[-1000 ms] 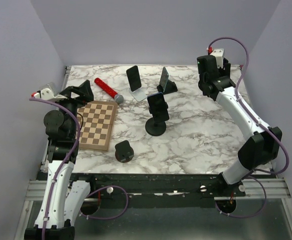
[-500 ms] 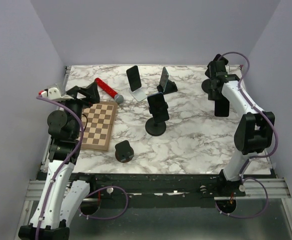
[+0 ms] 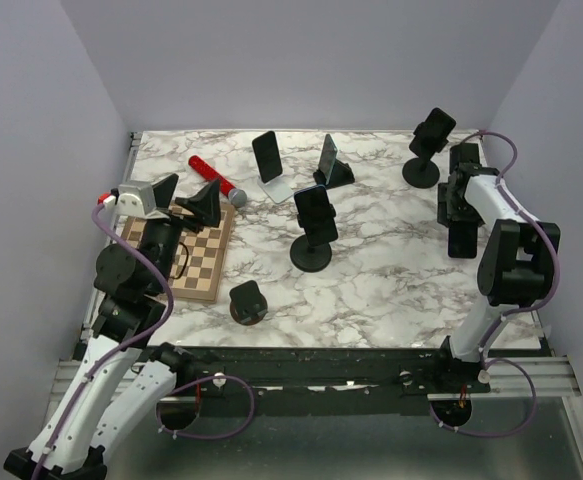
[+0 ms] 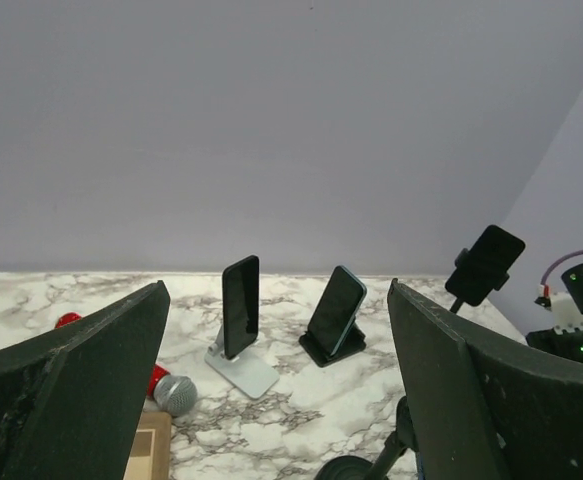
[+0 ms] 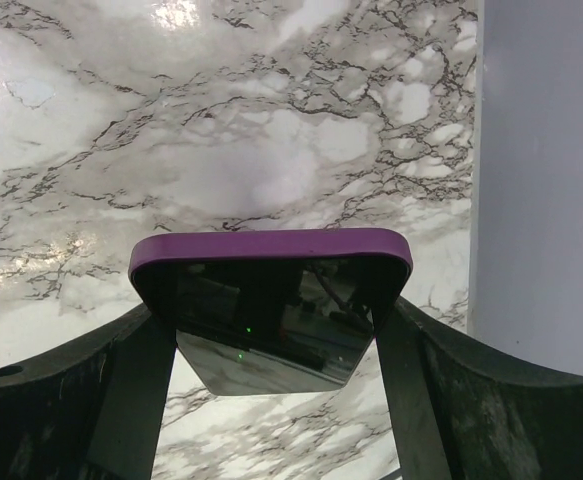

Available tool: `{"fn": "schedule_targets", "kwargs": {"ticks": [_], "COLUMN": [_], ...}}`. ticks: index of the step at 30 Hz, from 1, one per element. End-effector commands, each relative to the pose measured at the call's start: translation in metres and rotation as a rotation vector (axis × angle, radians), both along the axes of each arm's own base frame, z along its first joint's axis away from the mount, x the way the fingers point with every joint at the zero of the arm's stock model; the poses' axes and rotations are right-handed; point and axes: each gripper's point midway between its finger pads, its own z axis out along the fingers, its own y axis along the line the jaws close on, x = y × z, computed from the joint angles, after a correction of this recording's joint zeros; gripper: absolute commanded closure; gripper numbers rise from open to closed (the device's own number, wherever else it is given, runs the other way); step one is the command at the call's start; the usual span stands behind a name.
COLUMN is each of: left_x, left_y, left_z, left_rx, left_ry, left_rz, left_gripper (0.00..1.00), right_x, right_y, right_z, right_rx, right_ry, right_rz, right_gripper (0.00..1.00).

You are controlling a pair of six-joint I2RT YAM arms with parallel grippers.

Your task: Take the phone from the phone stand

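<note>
My right gripper (image 3: 460,222) is shut on a dark phone in a purple case (image 5: 271,300), its fingers clamped on the two long sides. It holds the phone (image 3: 461,240) low over the marble table by the right wall. The black clamp stand (image 3: 429,140) stands apart at the back right and also shows in the left wrist view (image 4: 484,262). My left gripper (image 3: 186,200) is open and empty above the chessboard (image 3: 196,262). In the left wrist view its fingers (image 4: 71,385) frame the far table.
Three other phones sit on stands: a white stand (image 3: 278,189), a black wedge stand (image 3: 328,160) and a round-base stand in the middle (image 3: 314,215). A red microphone (image 3: 216,178) lies at the back left. A small black stand (image 3: 247,302) is at the front.
My right arm swung from the back-right stand forward along the right wall, carrying the phone away and lower. My left arm moved right, over the chessboard.
</note>
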Motion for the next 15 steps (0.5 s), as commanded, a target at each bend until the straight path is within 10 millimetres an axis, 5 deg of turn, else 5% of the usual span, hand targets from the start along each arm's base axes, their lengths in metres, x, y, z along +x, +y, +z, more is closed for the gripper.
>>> {"fn": "schedule_targets", "kwargs": {"ticks": [1,7,15], "left_x": [-0.020,-0.033,-0.036], "left_y": [-0.001,-0.010,-0.011], "left_z": [0.022,0.029,0.028], "left_rx": [0.015,0.021,0.068], "left_ry": [-0.084,-0.122,-0.133], "left_rz": [-0.007,-0.047,-0.021], "left_gripper": [0.01,0.01,0.01], "right_x": [0.005,0.001,0.011], "right_y": [-0.007,-0.009,-0.015], "right_z": [0.003,-0.027,-0.042], "right_rx": [-0.043,-0.045,-0.071], "right_ry": [-0.018,0.081,0.108], "right_rz": [0.062,0.079,0.081], "right_gripper": [0.99,0.99,0.97]}}
